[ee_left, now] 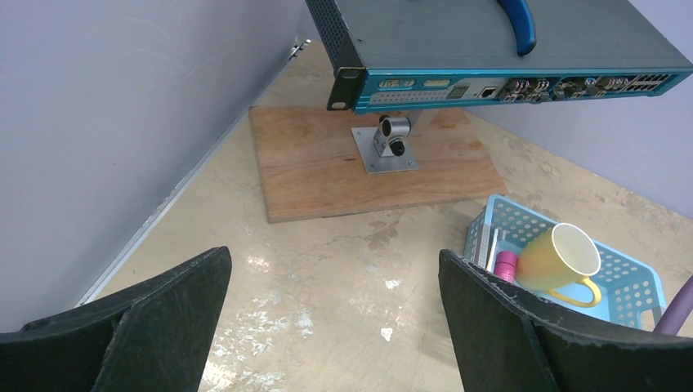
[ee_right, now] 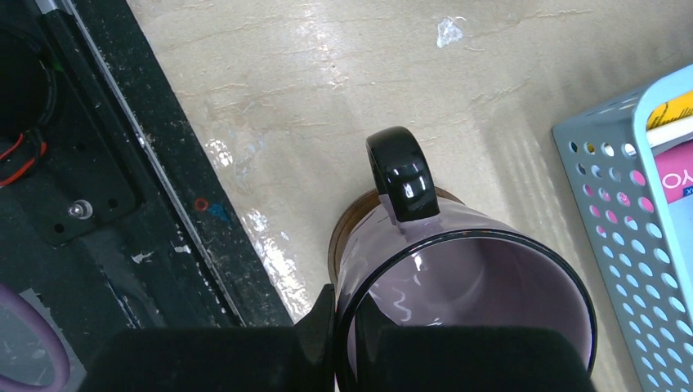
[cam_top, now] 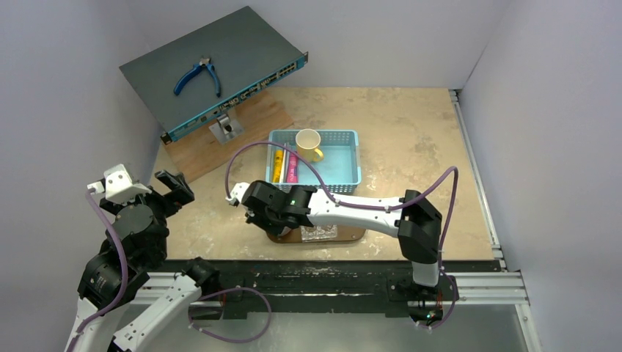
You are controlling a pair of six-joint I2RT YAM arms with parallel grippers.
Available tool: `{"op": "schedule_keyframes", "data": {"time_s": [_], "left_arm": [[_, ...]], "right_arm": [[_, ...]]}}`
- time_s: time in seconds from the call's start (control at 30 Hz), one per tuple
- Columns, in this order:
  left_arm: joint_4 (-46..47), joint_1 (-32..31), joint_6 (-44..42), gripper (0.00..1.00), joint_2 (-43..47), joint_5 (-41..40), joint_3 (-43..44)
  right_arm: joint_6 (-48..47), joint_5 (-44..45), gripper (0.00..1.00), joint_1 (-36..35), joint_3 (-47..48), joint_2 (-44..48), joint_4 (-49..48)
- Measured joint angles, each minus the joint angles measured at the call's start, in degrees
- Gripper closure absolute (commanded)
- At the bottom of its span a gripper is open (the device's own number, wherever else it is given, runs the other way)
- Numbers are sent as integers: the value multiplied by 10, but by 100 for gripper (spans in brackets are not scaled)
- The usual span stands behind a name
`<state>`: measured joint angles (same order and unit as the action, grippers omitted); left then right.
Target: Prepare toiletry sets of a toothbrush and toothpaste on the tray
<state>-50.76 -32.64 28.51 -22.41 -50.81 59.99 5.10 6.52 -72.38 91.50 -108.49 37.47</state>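
Beige worktop, grey walls all round. Right end effector (ee_right: 339,335) pinches the rim of a purple mug (ee_right: 458,269) on or just above the tray (cam_top: 356,234); I cannot tell which. Left end effector (ee_left: 333,257) hangs spread wide at the tray's 9 o'clock. Both toothpaste (cam_top: 292,167) tubes lie in the blue basket (cam_top: 358,158) at its left end. Clearing the tray likely needs a straight, level lift onto bare worktop. The arm hides most of the tray, and I cannot clearly make out a toothbrush.

Yellow mug (cam_top: 309,144) in blue basket (cam_top: 341,165); blue pliers (cam_top: 196,75) atop tilted network switch (cam_top: 235,44); lilac mug (ee_right: 474,278), black handle.
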Motion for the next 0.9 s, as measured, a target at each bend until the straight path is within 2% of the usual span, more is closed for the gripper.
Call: {"op": "schedule_keyframes", "data": {"time_s": [0.9], "left_arm": [[0,0,0,3,0,0,0]], "right_arm": [[7,-3,100,0,-30,-11,-24]]}}
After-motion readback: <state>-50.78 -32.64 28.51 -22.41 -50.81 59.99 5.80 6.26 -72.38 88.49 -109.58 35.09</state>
